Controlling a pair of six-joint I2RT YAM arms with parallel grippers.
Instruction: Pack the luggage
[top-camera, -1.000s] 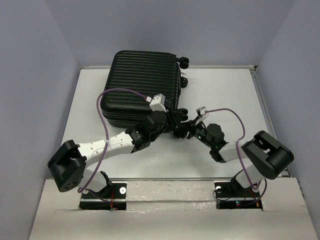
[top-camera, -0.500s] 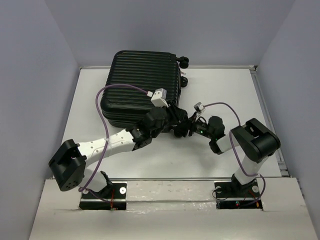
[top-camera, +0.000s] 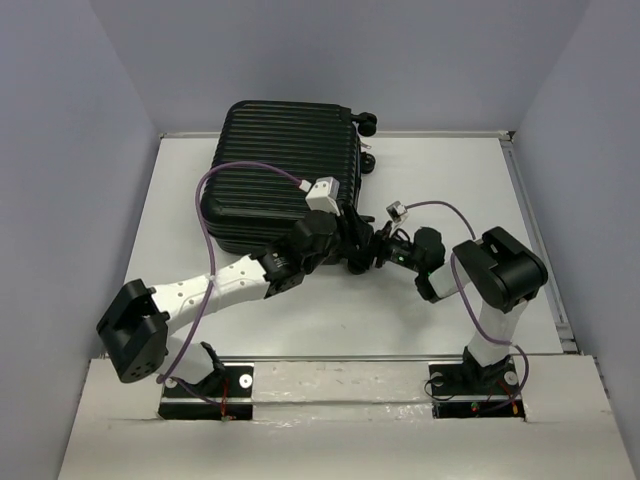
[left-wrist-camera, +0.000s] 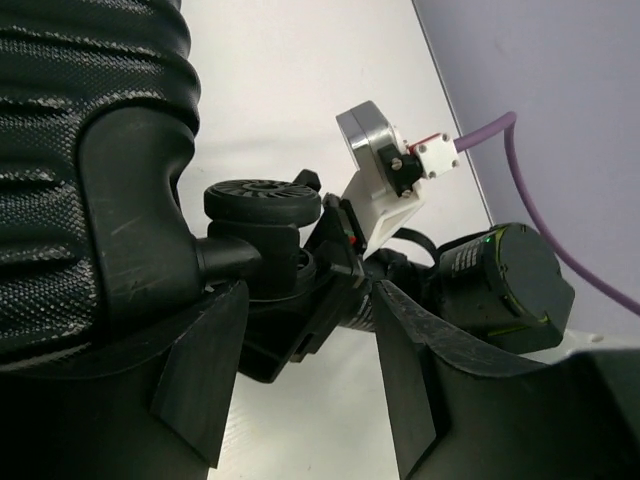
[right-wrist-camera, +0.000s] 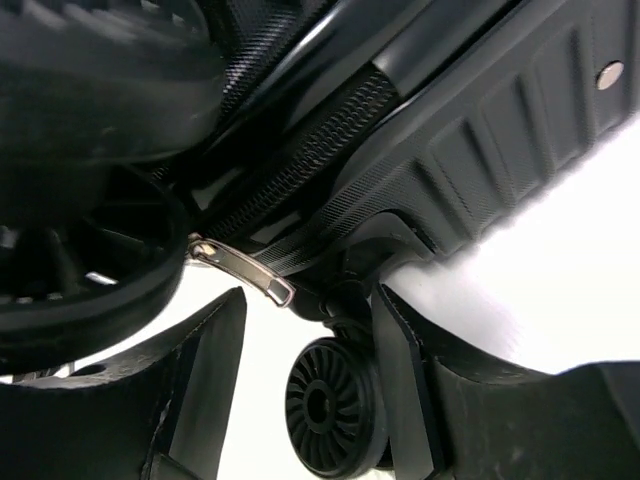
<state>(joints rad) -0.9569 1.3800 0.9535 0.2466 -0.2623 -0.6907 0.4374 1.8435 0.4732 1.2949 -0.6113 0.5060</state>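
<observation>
The luggage (top-camera: 285, 165) lies flat and closed at the back of the table, a black ribbed hard shell that also shows in the left wrist view (left-wrist-camera: 70, 150) and the right wrist view (right-wrist-camera: 480, 130). Both grippers meet at its near right corner. My left gripper (left-wrist-camera: 310, 320) is open beside a corner wheel (left-wrist-camera: 262, 200), with my right gripper's black fingers and bare table showing between its fingers (left-wrist-camera: 200, 370). My right gripper (right-wrist-camera: 312, 310) is open too. A black spoked wheel (right-wrist-camera: 335, 400) sits between its fingers, close to the right one. A silver zipper pull (right-wrist-camera: 245, 272) hangs just above the left finger.
The white table (top-camera: 450, 190) is walled in grey on three sides. Two more wheels (top-camera: 367, 125) stick out at the suitcase's far right corner. The right arm's wrist camera (left-wrist-camera: 385, 165) and purple cable (left-wrist-camera: 540, 200) crowd close to my left gripper.
My left gripper has opened. The right arm has swung left and its gripper has turned and dropped a little. The suitcase has not moved.
</observation>
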